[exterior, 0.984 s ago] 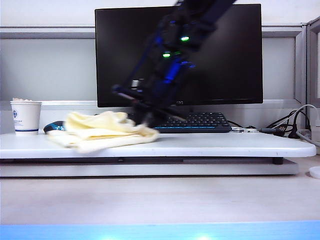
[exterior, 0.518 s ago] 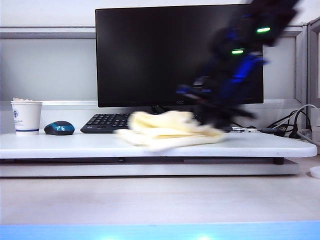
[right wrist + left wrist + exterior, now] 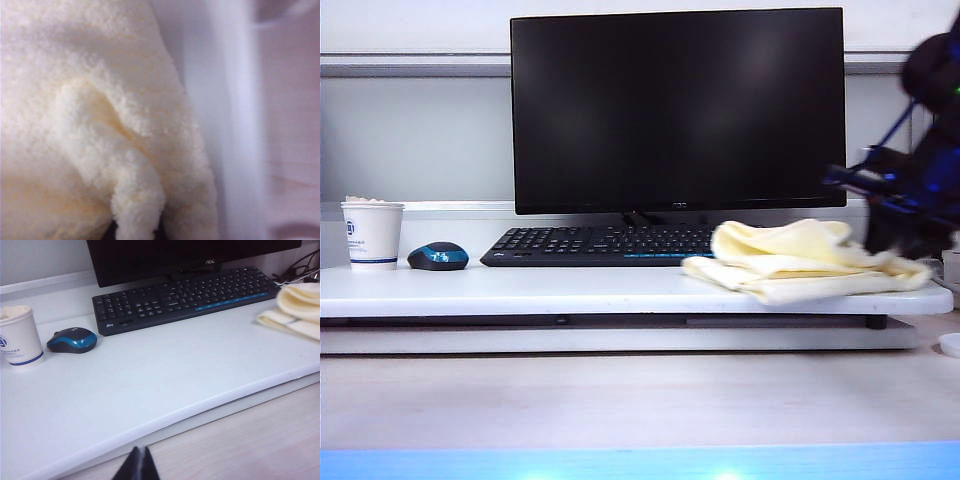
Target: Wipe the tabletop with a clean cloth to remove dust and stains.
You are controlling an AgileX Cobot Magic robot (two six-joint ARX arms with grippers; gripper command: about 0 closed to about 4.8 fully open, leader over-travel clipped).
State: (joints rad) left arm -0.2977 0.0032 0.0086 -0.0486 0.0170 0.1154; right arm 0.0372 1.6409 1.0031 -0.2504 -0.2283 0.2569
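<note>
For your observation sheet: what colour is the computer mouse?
Black with blue sides; the mouse shows best in the left wrist view.

front tabletop (image 3: 570, 290) free | rear blocked: keyboard (image 3: 605, 243), mouse (image 3: 438, 256), cup (image 3: 372, 234)

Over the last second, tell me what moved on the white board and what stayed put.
The right gripper, shut on the pale-yellow terry cloth, dragged it across the smooth white tabletop from its left part to its right end. The left gripper is shut near the front edge. The white paper cup, blue mouse, black keyboard and monitor stayed put.
</note>
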